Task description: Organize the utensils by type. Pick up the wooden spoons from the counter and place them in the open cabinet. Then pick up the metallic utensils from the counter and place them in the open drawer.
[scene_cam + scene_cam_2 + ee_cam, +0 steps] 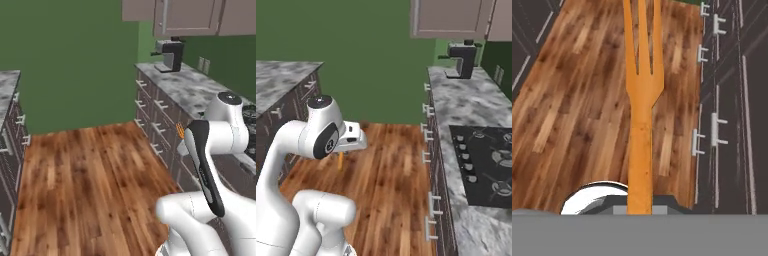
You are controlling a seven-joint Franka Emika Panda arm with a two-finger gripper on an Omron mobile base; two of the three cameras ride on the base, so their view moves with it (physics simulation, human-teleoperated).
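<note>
1. Right now the gripper [640, 210] is clamped on an orange fork [643, 95]. Its jaws are nearly together because the fork's handle is so thin.
2. From the hand camera, the fork sticks straight out from the gripper. Its prongs point away, over the wooden floor [577, 110].
3. The fork looks like one of the wooden utensils, the one that is bright orange all over. I think it needs to go in the open cabinet.
4. From the right base camera, a bit of orange [341, 159] hangs below the hand, out over the floor and well apart from the counter [456, 110].
5. From the left base camera, a small orange tip [179, 131] peeks out beside the arm, near the drawer fronts [155, 107].
6. The fork is held by its handle end, so the long part is free. That should make it easy to lay flat in a cabinet.
7. I cannot see an open cabinet or the other utensils in these pictures. So I guess the robot is carrying the fork on its way there.
8. A coffee machine [169, 55] sits far back on the counter, and a black stove [486, 165] is set into the stone top.
</note>
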